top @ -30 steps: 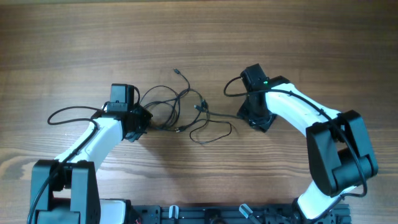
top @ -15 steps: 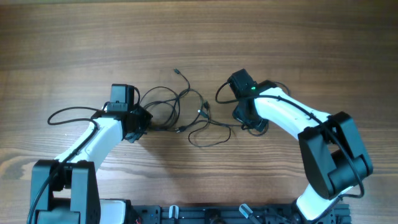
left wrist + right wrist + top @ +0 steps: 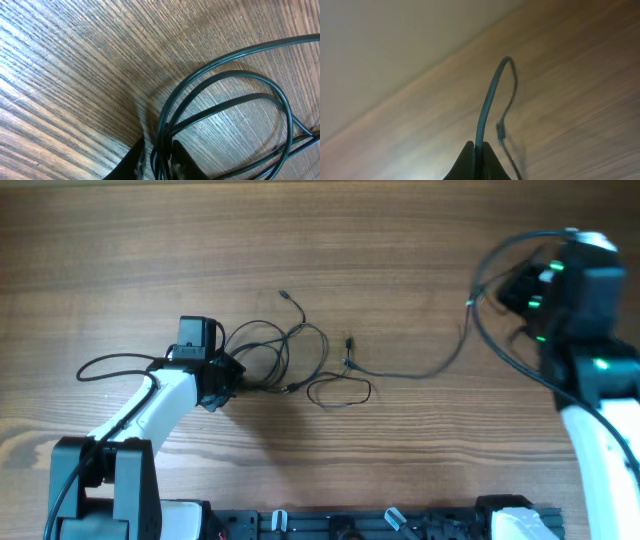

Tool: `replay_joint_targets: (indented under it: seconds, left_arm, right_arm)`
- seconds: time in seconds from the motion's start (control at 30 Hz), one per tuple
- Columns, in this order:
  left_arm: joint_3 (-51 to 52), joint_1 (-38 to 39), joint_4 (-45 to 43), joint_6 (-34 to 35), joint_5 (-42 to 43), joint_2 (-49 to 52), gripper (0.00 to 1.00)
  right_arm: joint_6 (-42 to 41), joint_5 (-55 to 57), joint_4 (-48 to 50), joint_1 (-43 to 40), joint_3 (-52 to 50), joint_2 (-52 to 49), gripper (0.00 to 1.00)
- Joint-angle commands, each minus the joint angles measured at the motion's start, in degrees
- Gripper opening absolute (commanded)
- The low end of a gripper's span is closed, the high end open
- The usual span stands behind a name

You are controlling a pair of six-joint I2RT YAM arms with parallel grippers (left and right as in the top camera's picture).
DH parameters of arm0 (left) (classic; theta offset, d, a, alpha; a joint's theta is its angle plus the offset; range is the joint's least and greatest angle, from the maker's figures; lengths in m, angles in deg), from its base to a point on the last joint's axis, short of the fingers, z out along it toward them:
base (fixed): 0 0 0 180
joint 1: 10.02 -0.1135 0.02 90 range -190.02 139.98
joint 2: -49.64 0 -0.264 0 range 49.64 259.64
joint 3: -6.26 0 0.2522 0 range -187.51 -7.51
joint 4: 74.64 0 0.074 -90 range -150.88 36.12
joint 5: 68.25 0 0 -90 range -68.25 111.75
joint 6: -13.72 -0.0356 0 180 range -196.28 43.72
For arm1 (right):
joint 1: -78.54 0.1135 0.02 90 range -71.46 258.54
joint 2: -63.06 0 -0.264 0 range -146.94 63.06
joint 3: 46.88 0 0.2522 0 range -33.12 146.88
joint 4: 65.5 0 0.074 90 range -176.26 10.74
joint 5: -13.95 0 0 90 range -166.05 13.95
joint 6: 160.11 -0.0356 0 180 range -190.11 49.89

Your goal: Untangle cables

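Observation:
The cables (image 3: 290,352) lie as loose black loops at the table's centre, with a small loop (image 3: 338,392) just below them. One cable (image 3: 400,374) runs out of them in a long line to the right and climbs toward my raised, blurred right arm (image 3: 570,290). My right gripper (image 3: 479,146) is shut on that cable (image 3: 490,100), which arches up and bends back down. My left gripper (image 3: 232,375) sits at the loops' left edge. Its jaws (image 3: 156,152) stand slightly apart around several cable strands (image 3: 165,130), with a sliver of table showing beside them.
A plug end (image 3: 284,294) lies above the loops and another (image 3: 348,342) sits where the long cable leaves them. The left arm's own thicker wire (image 3: 110,363) curls on the wood at the left. A black rail (image 3: 340,525) lines the table's near edge.
My right gripper shut on a cable beside the loops, then swung up and far right, drawing it out into a long line. The left arm stayed put; its jaws eased apart slightly.

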Motion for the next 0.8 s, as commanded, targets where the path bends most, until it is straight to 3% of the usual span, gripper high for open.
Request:
replay_joint_targets:
  seconds: [0.0,0.2,0.4,0.6,0.7,0.77]
  left_arm:
    - [0.5,0.3,0.1,-1.2,-0.4,-0.9,0.2]
    - [0.5,0.3,0.0,-1.2,-0.4,-0.9,0.2]
    - [0.5,0.3,0.1,-1.2,-0.4,-0.9,0.21]
    - [0.5,0.3,0.1,-1.2,-0.4,-0.9,0.23]
    - [0.5,0.3,0.0,-1.2,-0.4,-0.9,0.24]
    - [0.5,0.3,0.0,-1.2,-0.7,-0.9,0.24]
  right_arm:
    - [3.4,0.3,-1.3,-2.9,0.3,1.4,0.04]
    - [10.7,-17.6,-4.5,-0.9,-3.6,-7.7,0.07]
    - [10.4,-17.6,-7.8,5.7,-4.3,-26.7,0.09]
    - [8.4,-15.2,-9.8,6.3,-4.3,-39.5,0.39]
    - [4.5,-9.9,-12.3,6.3,-4.3,-41.7,0.47]
    - [4.2,-8.4,-13.5,6.3,-4.3,-41.7,0.59]
